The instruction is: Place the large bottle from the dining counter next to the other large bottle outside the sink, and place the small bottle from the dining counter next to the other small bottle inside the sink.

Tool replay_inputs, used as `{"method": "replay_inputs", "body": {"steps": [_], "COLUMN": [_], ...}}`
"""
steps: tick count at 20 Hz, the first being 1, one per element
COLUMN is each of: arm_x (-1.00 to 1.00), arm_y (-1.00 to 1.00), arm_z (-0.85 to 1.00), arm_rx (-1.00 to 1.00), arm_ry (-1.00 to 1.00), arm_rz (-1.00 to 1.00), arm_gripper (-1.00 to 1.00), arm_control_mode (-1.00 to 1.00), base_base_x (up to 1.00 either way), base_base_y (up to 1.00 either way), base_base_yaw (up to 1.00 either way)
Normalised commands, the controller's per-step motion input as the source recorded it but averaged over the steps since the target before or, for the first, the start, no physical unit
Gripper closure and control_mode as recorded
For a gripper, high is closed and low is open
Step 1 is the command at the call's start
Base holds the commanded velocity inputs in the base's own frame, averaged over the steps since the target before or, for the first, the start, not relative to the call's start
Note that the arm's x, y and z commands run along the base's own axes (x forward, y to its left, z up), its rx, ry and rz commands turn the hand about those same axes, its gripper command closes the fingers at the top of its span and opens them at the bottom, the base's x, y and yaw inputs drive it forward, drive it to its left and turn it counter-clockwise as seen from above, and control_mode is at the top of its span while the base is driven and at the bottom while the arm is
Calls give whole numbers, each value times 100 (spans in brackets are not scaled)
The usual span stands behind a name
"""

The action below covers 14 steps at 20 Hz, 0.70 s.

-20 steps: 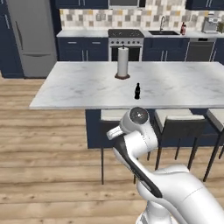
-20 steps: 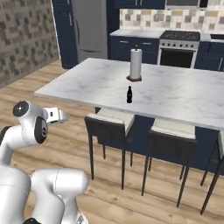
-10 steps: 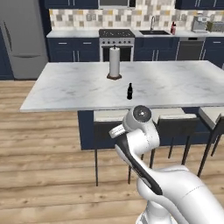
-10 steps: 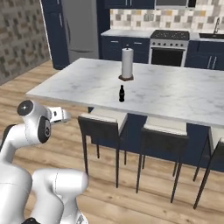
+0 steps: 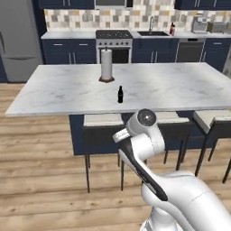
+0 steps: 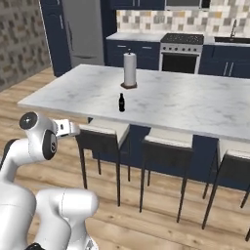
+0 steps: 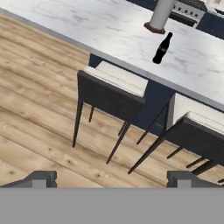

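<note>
A white marble dining counter (image 6: 195, 105) stretches across the middle of a kitchen. On it stands a small dark bottle (image 6: 121, 102), upright, with a paper towel roll (image 6: 129, 70) on a round base just behind it. Three dark stools (image 6: 161, 151) with pale seats are tucked under the counter's near edge. Behind are navy cabinets, a steel fridge (image 6: 83, 31) and a stove (image 6: 182, 52). The white robot arm (image 6: 36, 141) rises at lower left.
</note>
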Motion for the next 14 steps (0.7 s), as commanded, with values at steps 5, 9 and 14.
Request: {"method": "replay_inputs", "body": {"steps": [5, 9, 14], "arm_x": [0, 0, 0], "arm_y": [0, 0, 0], "arm_z": [0, 0, 0], "arm_rx": [0, 0, 0], "arm_ry": [0, 0, 0], "arm_rz": [0, 0, 0], "arm_gripper": [-100, -100, -100], "arm_control_mode": [100, 100, 100], "base_base_x": [0, 2, 0], "base_base_y": [-18, 0, 0], "base_base_yaw": [-32, -43, -44]}}
